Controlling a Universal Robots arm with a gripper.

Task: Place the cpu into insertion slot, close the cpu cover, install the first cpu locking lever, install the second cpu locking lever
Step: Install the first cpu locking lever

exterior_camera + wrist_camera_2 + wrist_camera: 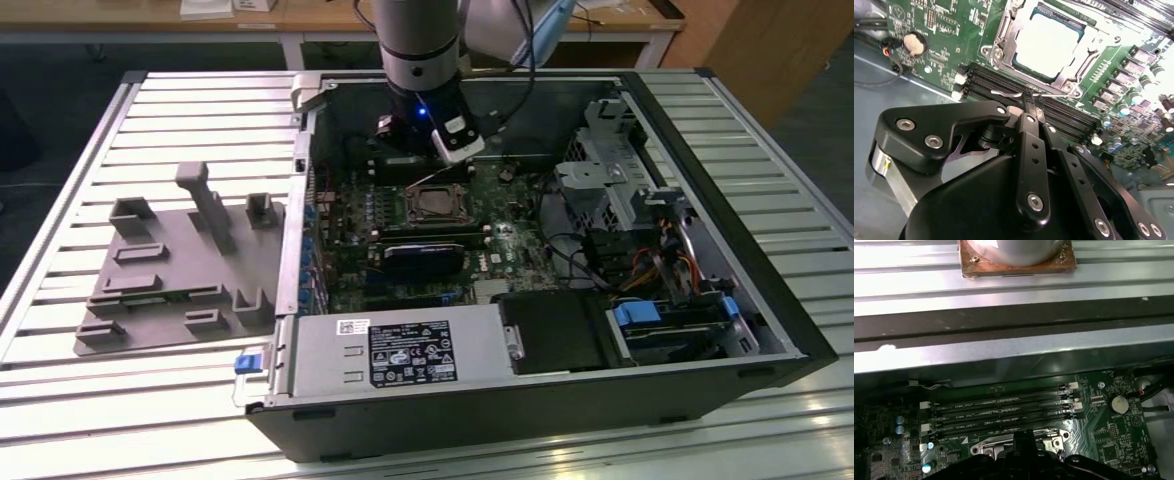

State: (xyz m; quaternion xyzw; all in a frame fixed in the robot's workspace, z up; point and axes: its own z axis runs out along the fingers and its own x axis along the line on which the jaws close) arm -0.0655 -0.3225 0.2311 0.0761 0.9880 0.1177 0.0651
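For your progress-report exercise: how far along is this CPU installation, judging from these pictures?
Done: the cpu lies in the insertion slot, and the cpu cover looks lowered around it. In hand: the gripper is at the slot's edge, beside a thin wire lever. Left: I cannot tell that either locking lever is latched, so both levers look outstanding.

readable text: 0 | power supply label [416, 352]: print unresolved | white sticker [352, 325]: unresolved | circuit board [944, 30] silkscreen in both wrist views: unresolved
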